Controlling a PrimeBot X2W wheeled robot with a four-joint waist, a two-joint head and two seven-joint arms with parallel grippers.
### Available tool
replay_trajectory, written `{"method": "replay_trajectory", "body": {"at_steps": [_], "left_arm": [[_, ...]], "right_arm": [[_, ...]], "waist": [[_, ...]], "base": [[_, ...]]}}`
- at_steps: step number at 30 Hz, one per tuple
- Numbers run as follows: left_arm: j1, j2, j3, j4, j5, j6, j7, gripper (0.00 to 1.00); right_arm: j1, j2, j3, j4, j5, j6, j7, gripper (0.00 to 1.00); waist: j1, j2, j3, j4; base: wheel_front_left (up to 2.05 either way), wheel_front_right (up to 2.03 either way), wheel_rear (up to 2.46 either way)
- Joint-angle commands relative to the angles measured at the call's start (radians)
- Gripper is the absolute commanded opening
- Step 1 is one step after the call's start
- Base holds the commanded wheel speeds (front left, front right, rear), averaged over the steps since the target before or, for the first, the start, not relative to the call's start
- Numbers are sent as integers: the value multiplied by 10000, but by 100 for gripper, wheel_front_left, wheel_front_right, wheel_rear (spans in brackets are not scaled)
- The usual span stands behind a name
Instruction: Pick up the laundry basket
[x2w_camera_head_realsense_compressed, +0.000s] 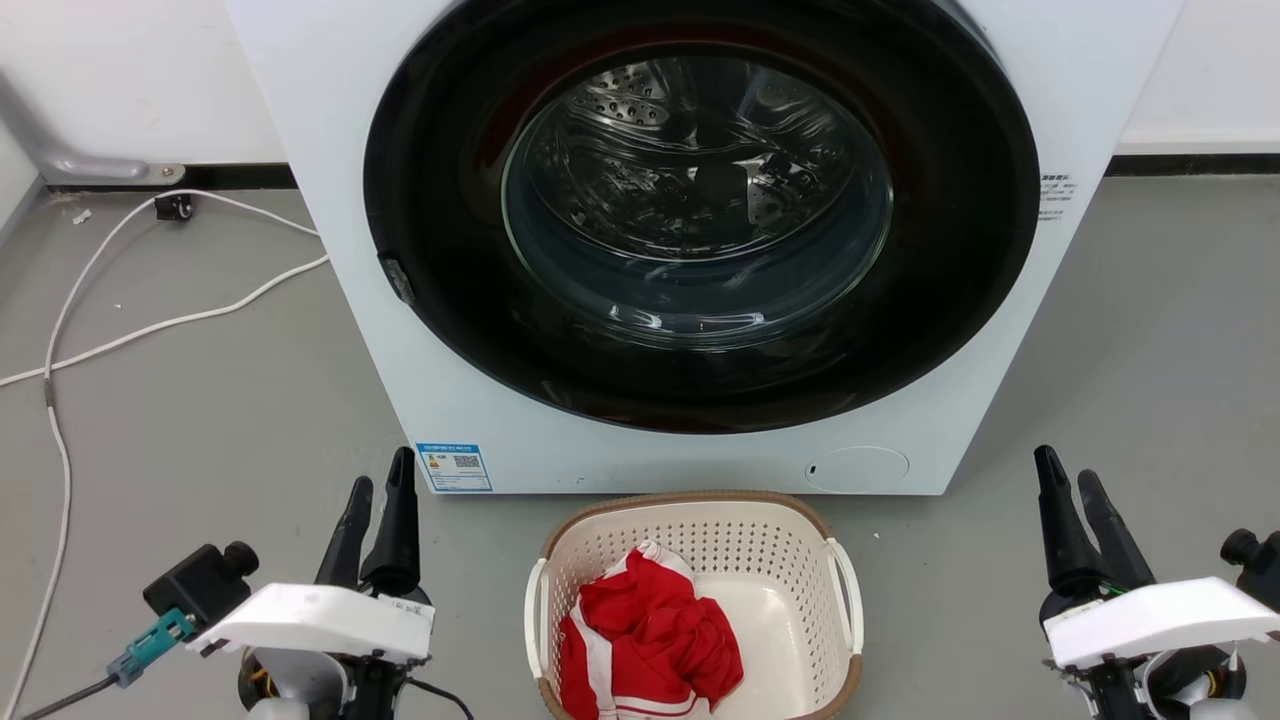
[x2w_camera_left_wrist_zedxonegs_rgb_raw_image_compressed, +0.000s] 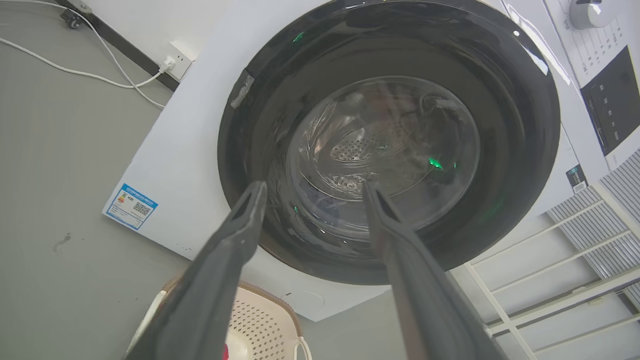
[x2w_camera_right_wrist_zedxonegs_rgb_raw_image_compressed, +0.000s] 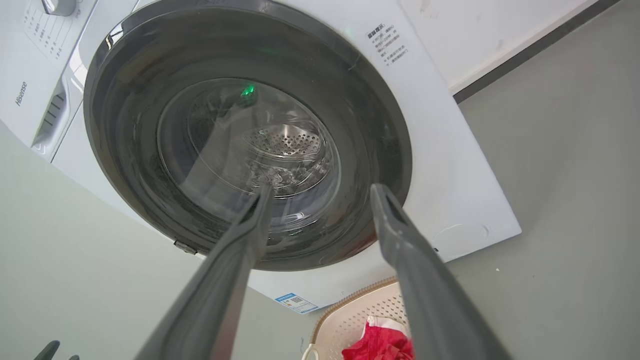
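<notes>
Item 1: a white front-loading washing machine with a round black-framed glass door, shut, standing on the grey floor.
- In my right wrist view the word "Hisense" reads on the pale top panel.
- A blue-and-white label with a QR square sits at the lower left of the front.
- A small block of dark print sits at the upper right of the front, too small for me to read.

Item 2: a cream-white perforated plastic laundry basket with a brown woven-look rim.
- It stands on the floor just in front of the washing machine, at the lower centre of my head view.
- It lies between my two grippers and apart from both.
- Its mouth faces up, and its two white side handles face my left and my right.
- The near end is cut off by the picture edge, so I cannot tell its long axis.

Item 3: a crumpled red cloth with white stripes, lying in the left half of the basket.

Item 4: my left gripper, left of the basket, with dark fingers spread, nothing between them, pointing at the door.

Item 5: my right gripper, right of the basket, also spread and holding nothing.

Item 6: a white cable, lying loose on the floor left of the machine
</notes>
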Motion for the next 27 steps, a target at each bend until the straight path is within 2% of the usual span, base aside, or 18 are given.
{"method": "replay_trajectory", "body": {"at_steps": [1, 11, 27], "left_arm": [[-274, 39, -36, -107, 282, 28, -75, 100], [-461, 112, -224, -17, 1944, 181, -382, 100], [-602, 208, -485, 228, 3887, 400, -806, 100]], "right_arm": [[-8, 9, -2, -201, -307, 1, -56, 100], [92, 19, 98, -629, -2134, 2, -79, 100], [248, 34, 266, -973, -4333, 1, -102, 100]], "waist": [[0, -1, 2, -5], [0, -1, 43, -32], [0, -1, 60, -13]], "base": [[0, 0, 0], [0, 0, 0], [0, 0, 0]]}}
